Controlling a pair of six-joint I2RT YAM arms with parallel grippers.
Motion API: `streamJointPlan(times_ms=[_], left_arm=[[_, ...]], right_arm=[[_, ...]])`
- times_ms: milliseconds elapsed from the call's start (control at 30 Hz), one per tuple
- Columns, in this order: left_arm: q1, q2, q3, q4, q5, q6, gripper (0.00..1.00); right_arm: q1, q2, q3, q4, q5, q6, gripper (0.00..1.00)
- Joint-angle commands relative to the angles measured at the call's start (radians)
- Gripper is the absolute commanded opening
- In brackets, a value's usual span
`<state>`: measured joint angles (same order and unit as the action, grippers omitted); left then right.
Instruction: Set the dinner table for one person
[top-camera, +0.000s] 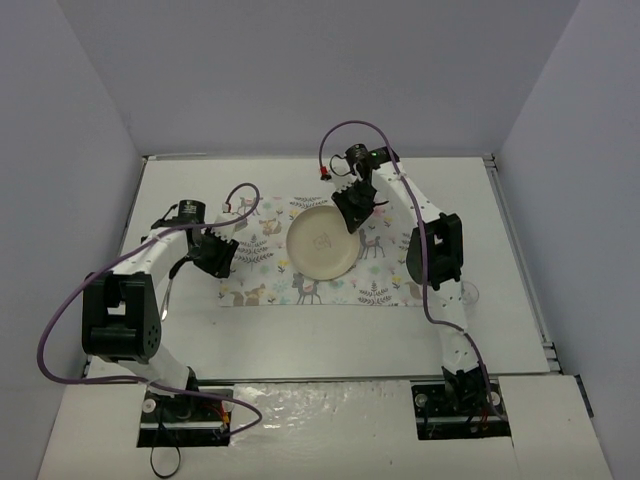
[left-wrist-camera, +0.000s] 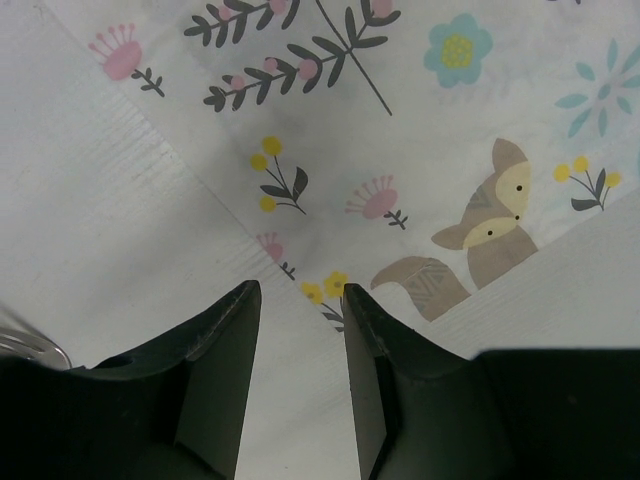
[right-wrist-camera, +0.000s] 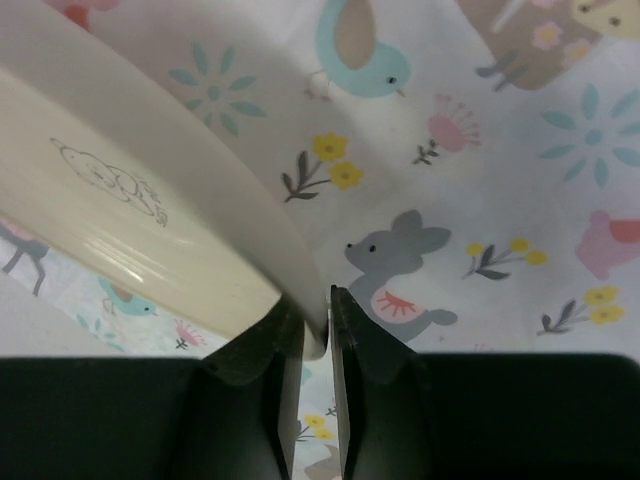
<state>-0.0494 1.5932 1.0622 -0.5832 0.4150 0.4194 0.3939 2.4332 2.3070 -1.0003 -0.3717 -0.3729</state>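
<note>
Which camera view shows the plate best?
Top external: it shows the whole plate over the placemat. Right wrist shows only a part, its rim in the right end effector. Left wrist shows none of it.

walls (top-camera: 300, 70): plain pale grey-lilac panels, three sides | furniture: flat white dinner table (top-camera: 330, 335) | light: even, soft

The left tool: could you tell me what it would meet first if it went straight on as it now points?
Probably the corner of the placemat, which lies straight ahead of the left tool, between its open fingers, on the dinner table; depth is unclear.
</note>
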Motion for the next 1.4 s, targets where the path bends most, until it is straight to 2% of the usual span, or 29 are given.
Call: streamJointPlan(times_ms=[0, 33, 100, 133, 300, 500, 600, 667, 733, 833, 1067, 1167, 1200, 1267, 1367], left_arm=[[0.006, -0.046, 0.023, 0.052, -0.021, 0.000, 0.37], [0.006, -0.050, 0.022, 0.066, -0.043, -0.015, 0.41], [0.007, -0.052, 0.034, 0.068, -0.063, -0.020, 0.50], [0.008, -0.054, 0.041, 0.068, -0.071, -0.022, 0.55], [0.008, -0.094, 0.059, 0.085, -0.113, -0.044, 0.58], [0.057, -0.181, 0.052, 0.196, -0.183, -0.148, 0.61], [0.120, -0.226, 0.040, 0.246, -0.239, -0.195, 0.62], [0.132, -0.224, 0.039, 0.233, -0.289, -0.197, 0.62], [0.135, -0.208, 0.046, 0.195, -0.375, -0.187, 0.62], [0.142, -0.181, 0.010, 0.161, -0.403, -0.151, 0.62], [0.144, -0.189, -0.085, 0.120, -0.448, -0.112, 0.61], [0.144, -0.197, -0.125, 0.119, -0.468, -0.098, 0.61], [0.143, -0.201, -0.137, 0.127, -0.479, -0.092, 0.61], [0.143, -0.206, -0.170, 0.147, -0.496, -0.083, 0.61], [0.144, -0.203, -0.206, 0.163, -0.501, -0.080, 0.61]], right_arm=[[-0.008, -0.007, 0.017, 0.039, 0.127, 0.023, 0.31], [-0.008, -0.011, 0.019, 0.058, 0.179, 0.030, 0.55], [-0.009, -0.019, 0.021, 0.073, 0.235, 0.033, 0.72], [-0.009, -0.026, 0.021, 0.079, 0.260, 0.033, 0.77], [-0.016, -0.111, -0.002, 0.116, 0.364, 0.020, 0.79], [-0.043, -0.393, -0.129, 0.227, 0.496, 0.019, 0.81], [-0.090, -0.567, -0.289, 0.304, 0.528, 0.027, 0.83], [-0.134, -0.718, -0.478, 0.371, 0.495, 0.024, 0.89], [-0.170, -0.802, -0.614, 0.435, 0.491, 0.015, 0.92], [-0.239, -0.894, -0.849, 0.530, 0.488, -0.004, 0.94], [-0.380, -0.917, -1.075, 0.577, 0.294, 0.075, 0.87], [-0.417, -0.906, -1.107, 0.587, 0.290, 0.084, 0.86], [-0.426, -0.902, -1.120, 0.584, 0.297, 0.085, 0.82], [-0.431, -0.903, -1.135, 0.582, 0.310, 0.082, 0.78], [-0.442, -0.911, -1.150, 0.581, 0.348, 0.090, 0.80]])
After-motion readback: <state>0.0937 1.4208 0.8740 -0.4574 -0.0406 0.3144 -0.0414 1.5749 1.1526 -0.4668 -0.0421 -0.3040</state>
